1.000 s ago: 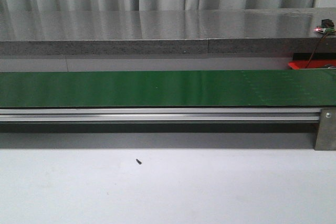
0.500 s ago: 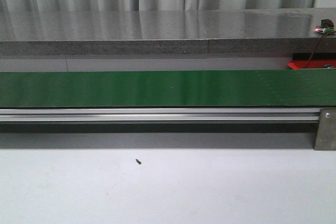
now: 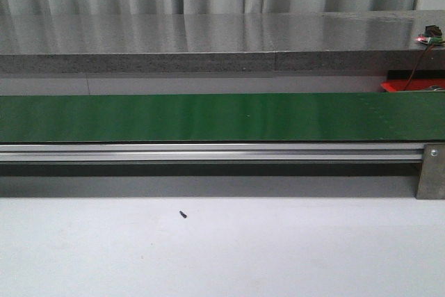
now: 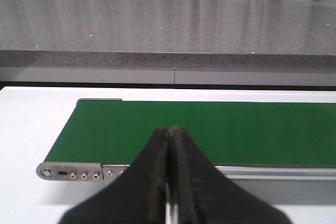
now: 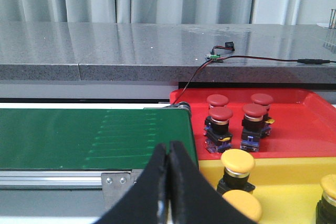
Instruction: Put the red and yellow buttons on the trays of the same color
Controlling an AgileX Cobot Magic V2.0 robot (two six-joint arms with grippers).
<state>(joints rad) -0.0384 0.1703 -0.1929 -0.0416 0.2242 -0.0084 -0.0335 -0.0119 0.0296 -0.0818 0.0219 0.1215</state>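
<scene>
Both black grippers, left (image 4: 170, 182) and right (image 5: 169, 182), are pressed together, empty; four glossy red mushroom-head buttons (image 5: 221, 114) are counted in the red plastic tray (image 5: 304, 124), three yellow ones (image 5: 237, 161) in the yellow tray (image 5: 283, 182).

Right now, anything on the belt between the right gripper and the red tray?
Nothing visible. The right gripper is held shut short of the green conveyor belt, whose surface is bare up to its end roller. The red tray sits just past that end, already holding four red buttons. No loose button is in view to carry.
</scene>
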